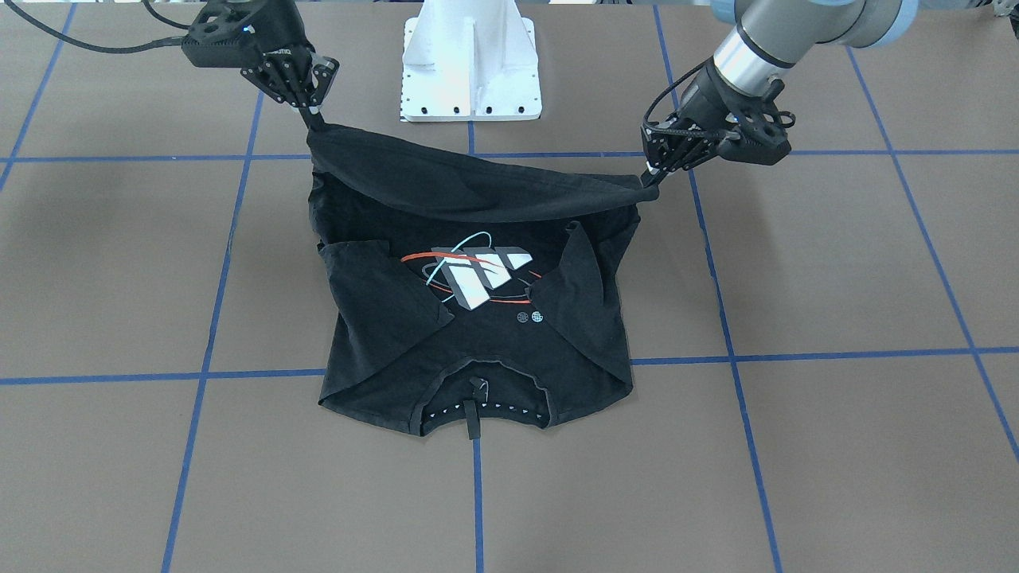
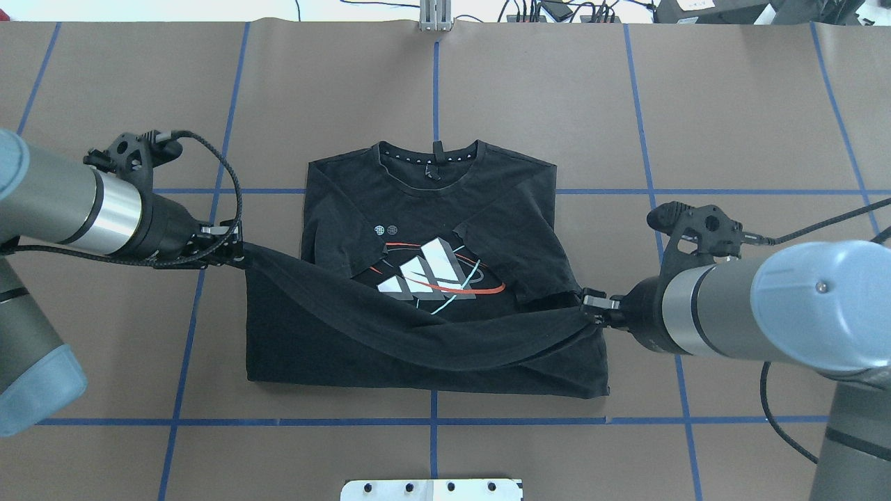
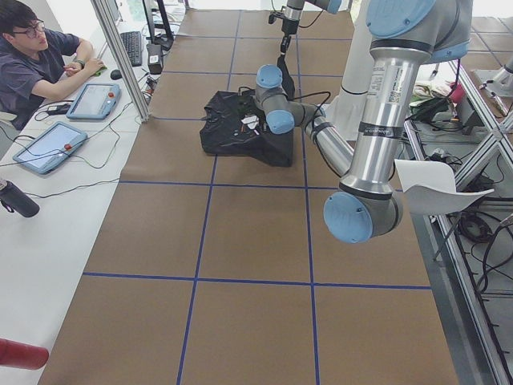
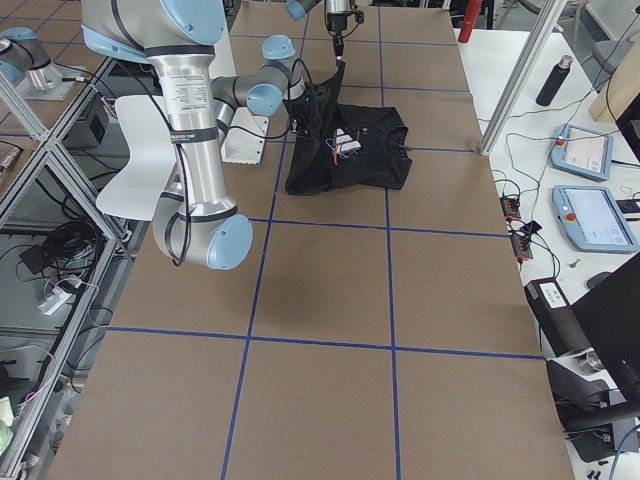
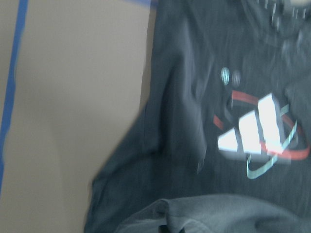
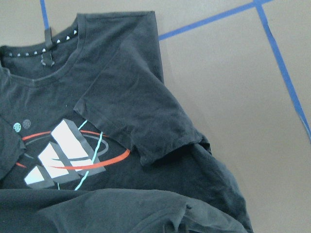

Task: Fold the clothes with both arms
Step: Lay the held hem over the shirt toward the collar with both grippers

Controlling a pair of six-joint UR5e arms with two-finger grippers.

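Note:
The black T-shirt (image 2: 431, 209) lies logo side up on the brown table, collar away from the robot, with both sleeves folded in over the logo (image 2: 428, 271). Its near hem (image 2: 418, 334) is lifted off the table and stretched between the two grippers. My left gripper (image 2: 242, 259) is shut on the hem's left corner and my right gripper (image 2: 588, 309) on its right corner. In the front view the left gripper (image 1: 651, 179) is on the right and the right gripper (image 1: 313, 119) on the left, with the hem (image 1: 478, 187) sagging between them. Both wrist views show cloth, logo and some of the taped table.
The white pedestal base (image 1: 470, 64) stands just behind the shirt on the robot's side. Blue tape lines (image 2: 181, 348) grid the table. A person (image 3: 32, 64) sits at a side desk with tablets (image 3: 48, 144) beyond the table's far long edge.

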